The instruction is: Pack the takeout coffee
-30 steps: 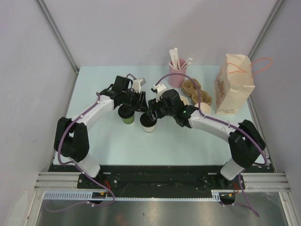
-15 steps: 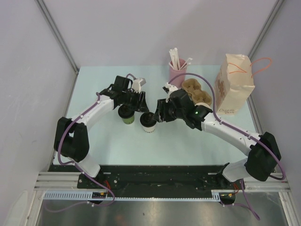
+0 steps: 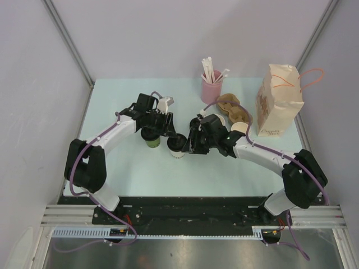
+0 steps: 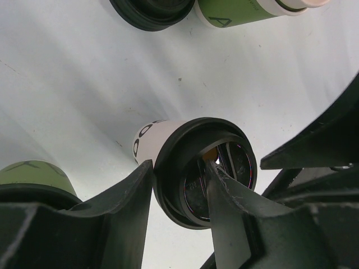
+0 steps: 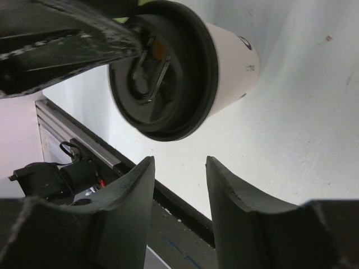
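Top external: pale table [image 3: 140, 174], grey walls [image 3: 168, 33].

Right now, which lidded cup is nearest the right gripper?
The white cup with dark lettering, directly before the right gripper; the green cup stands farther left.

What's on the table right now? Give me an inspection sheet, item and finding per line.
Surface: pale table, no spill seen.
Job's things: green cup and white cup upright, side by side, black lids on.
Clutter: pink cup of straws.
Packing things: cup carrier, paper bag, far right.
Grippers: left gripper at the white cup's lid, grip unclear; right gripper open, short of that cup.
Cables: purple cables along both arms.
Surroundings: grey walls, metal rail at near edge.
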Available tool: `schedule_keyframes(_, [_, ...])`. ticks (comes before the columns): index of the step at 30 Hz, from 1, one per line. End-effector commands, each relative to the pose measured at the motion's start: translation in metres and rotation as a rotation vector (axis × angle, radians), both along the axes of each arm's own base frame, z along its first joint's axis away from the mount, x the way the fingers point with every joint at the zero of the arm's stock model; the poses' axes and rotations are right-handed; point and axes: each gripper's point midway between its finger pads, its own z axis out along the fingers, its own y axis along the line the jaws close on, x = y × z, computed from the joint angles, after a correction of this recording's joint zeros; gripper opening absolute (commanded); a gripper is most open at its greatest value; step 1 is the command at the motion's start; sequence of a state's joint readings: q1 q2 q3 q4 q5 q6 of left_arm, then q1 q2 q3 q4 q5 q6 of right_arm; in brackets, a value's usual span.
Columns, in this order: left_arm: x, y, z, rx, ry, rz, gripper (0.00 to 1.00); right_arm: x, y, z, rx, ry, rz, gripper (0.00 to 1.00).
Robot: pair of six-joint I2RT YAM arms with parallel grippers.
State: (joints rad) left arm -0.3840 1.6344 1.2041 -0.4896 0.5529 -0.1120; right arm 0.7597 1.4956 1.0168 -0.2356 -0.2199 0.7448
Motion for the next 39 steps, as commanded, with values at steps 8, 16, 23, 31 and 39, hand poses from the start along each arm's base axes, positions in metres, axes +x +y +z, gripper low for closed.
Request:
schedule_keyframes(8, [-0.001, -0.002, 0.011, -0.03, -0.055, -0.038, 0.47, 0.016, 0.005, 0.002, 0.092, 0.015, -0.03, 0.44])
schedule_keyframes(16, [-0.002, -0.001, 0.012, -0.03, -0.057, -0.036, 0.46, 0.021, 0.007, -0.004, 0.105, 0.026, -0.022, 0.41])
schedule_keyframes(23, [-0.004, 0.0, 0.009, -0.023, -0.05, -0.034, 0.43, 0.021, 0.007, -0.016, 0.089, 0.047, -0.014, 0.4])
schedule_keyframes(31, [-0.019, 0.006, -0.011, -0.005, -0.002, -0.043, 0.4, 0.027, -0.006, -0.045, 0.037, 0.083, -0.055, 0.27])
schedule_keyframes(39, [-0.027, 0.01, -0.033, 0.021, 0.051, -0.047, 0.38, 0.022, -0.016, -0.08, -0.003, 0.145, -0.064, 0.17])
